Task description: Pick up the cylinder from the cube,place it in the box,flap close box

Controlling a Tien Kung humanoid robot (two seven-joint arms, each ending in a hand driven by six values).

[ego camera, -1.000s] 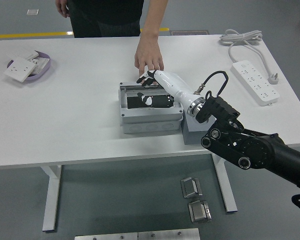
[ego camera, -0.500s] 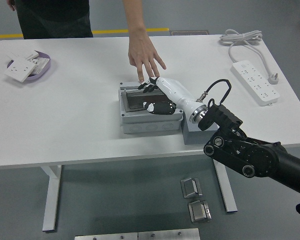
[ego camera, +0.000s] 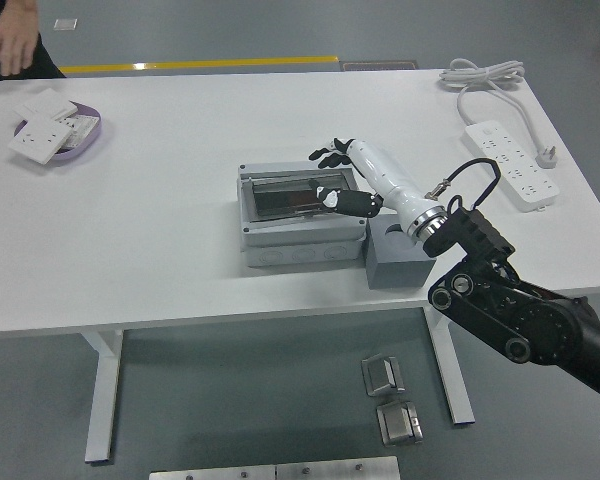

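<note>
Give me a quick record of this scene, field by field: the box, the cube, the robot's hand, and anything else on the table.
box: grey box, centre of table, dark inside
cube: grey cube, right of the box, top bare
right hand: right hand over the box's right edge, fingers spread
left hand: not in view
other: power strip far right; purple dish far left
person: hand at top left

No text, label, brand, number or sign is legible. The box (ego camera: 302, 212), cube (ego camera: 396, 255), power strip (ego camera: 512, 164) at 2 o'clock and the switch plates (ego camera: 42, 137) at 10 o'clock on the desk (ego camera: 160, 230) show no readable print.
</note>
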